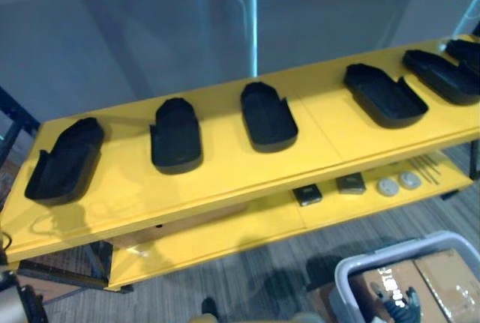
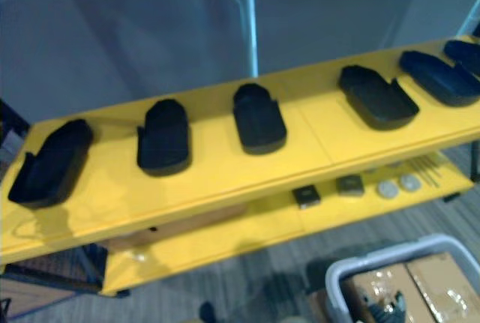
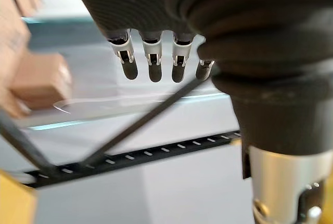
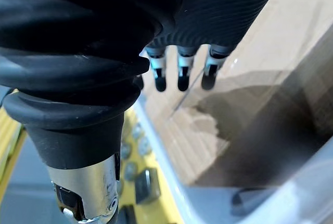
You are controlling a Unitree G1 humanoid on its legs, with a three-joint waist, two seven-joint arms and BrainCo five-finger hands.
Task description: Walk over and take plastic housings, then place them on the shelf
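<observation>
Several black plastic housings lie in a row on the top board of a yellow shelf [image 1: 225,180]: one at the left end [image 1: 66,160], then one [image 1: 176,136], a middle one [image 1: 268,115], another [image 1: 384,94], and more at the right end [image 1: 442,76]. My right hand [image 1: 397,302] hangs low at the lower right over a bin; its fingers [image 4: 180,73] are straight and hold nothing. In the left wrist view my left hand [image 3: 154,63] points slightly upward with straight, empty fingers. Both hands are well below and apart from the housings.
A grey-white bin [image 1: 352,270] with cardboard boxes [image 1: 442,278] stands on the floor at the lower right. The lower shelf board [image 1: 247,225] carries two dark blocks [image 1: 307,194] and two round discs [image 1: 397,183]. A metal pole [image 1: 250,16] rises behind the shelf.
</observation>
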